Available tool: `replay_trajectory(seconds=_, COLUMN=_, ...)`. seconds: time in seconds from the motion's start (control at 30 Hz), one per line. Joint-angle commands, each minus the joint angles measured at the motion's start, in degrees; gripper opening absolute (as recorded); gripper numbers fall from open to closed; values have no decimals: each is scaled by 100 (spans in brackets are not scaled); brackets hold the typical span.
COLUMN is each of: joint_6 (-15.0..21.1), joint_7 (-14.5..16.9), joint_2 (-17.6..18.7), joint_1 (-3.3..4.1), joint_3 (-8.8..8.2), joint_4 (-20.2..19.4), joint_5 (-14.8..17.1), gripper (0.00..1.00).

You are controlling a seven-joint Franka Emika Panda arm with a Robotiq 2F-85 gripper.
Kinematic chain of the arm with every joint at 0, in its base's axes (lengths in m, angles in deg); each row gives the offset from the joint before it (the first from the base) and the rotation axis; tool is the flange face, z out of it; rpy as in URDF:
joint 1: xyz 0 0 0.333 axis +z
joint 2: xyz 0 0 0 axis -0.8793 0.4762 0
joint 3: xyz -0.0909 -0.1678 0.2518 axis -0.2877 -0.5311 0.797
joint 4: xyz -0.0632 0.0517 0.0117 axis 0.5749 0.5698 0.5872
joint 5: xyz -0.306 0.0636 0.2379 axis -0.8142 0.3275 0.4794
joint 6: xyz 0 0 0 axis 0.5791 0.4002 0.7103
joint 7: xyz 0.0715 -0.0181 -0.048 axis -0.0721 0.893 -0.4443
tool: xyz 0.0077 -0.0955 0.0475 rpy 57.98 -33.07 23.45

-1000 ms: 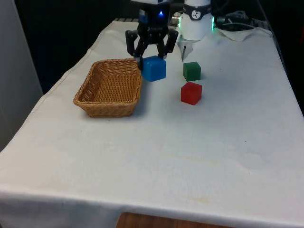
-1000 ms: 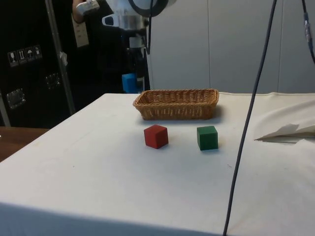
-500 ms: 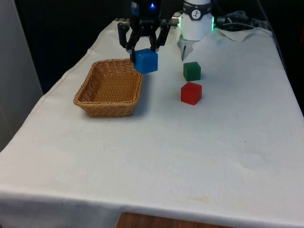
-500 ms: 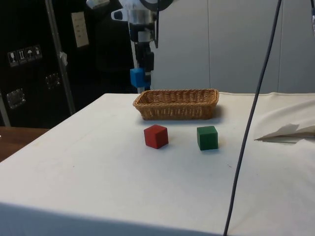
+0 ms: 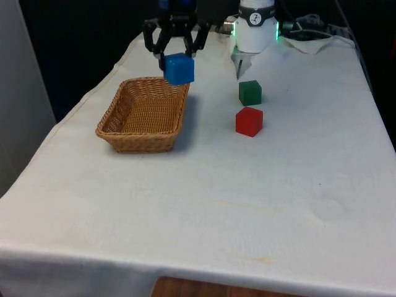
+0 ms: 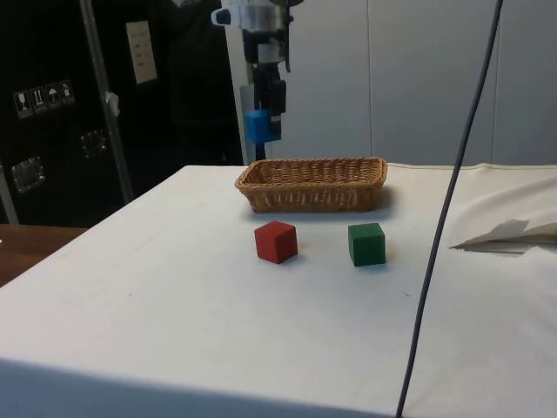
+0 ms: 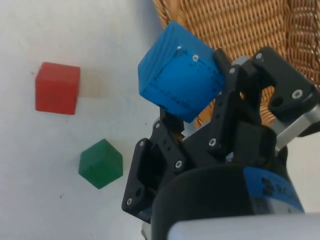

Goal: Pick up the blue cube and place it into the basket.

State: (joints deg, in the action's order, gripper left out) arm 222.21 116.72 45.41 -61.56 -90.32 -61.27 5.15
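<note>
My gripper is shut on the blue cube and holds it in the air above the near right corner of the wicker basket. From the side, the blue cube hangs clear above the basket's rim at its left end, with the gripper over it. In the wrist view the blue cube sits tilted between the black fingers, with the basket's weave just beyond it.
A red cube and a green cube rest on the white cloth to the front view's right of the basket. Crumpled cloth lies at the side view's right, where a dark cable hangs down.
The gripper has risen with the blue cube and carried it to the front view's left, from beside the basket to over its near right corner.
</note>
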Motion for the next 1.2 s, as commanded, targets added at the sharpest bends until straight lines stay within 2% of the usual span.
replay_trajectory(seconds=0.0, joint_6=-11, joint_7=23, joint_2=-52, joint_1=-11, joint_3=-17, joint_4=-40, joint_5=-11, gripper=7)
replay_trajectory(seconds=0.33, joint_6=-57, joint_7=138, joint_2=-97, joint_1=-23, joint_3=-212, joint_4=-109, joint_5=0, gripper=7)
replay_trajectory(seconds=0.4, joint_6=-63, joint_7=115, joint_2=-74, joint_1=0, joint_3=-223, joint_4=-92, joint_5=0, gripper=7)
replay_trajectory(seconds=0.47, joint_6=-52, joint_7=195, joint_2=-80, joint_1=-23, joint_3=-275, joint_4=-120, joint_5=6, gripper=7)
replay_trajectory(seconds=0.6, joint_6=-40, joint_7=281, joint_2=-40, joint_1=-23, joint_3=-378, joint_4=-126, joint_5=-6, gripper=7)
replay_trajectory(seconds=0.67, joint_6=-63, joint_7=269, joint_2=-46, joint_1=0, joint_3=-401, joint_4=-126, joint_5=0, gripper=7)
replay_trajectory(seconds=0.7, joint_6=-40, joint_7=332, joint_2=-11, joint_1=-23, joint_3=-441, joint_4=-120, joint_5=-6, gripper=7)
replay_trajectory(seconds=0.9, joint_6=-46, joint_7=441, joint_2=46, joint_1=-23, joint_3=-561, joint_4=-103, joint_5=11, gripper=7)
replay_trajectory(seconds=0.93, joint_6=-63, joint_7=407, joint_2=29, joint_1=0, joint_3=-567, joint_4=-115, joint_5=0, gripper=7)
replay_trajectory(seconds=0.97, joint_6=-46, joint_7=464, joint_2=52, joint_1=-23, joint_3=-584, joint_4=-103, joint_5=11, gripper=7)
replay_trajectory(seconds=1.17, joint_6=-34, joint_7=607, joint_2=115, joint_1=-34, joint_3=-733, joint_4=-80, joint_5=40, gripper=7)
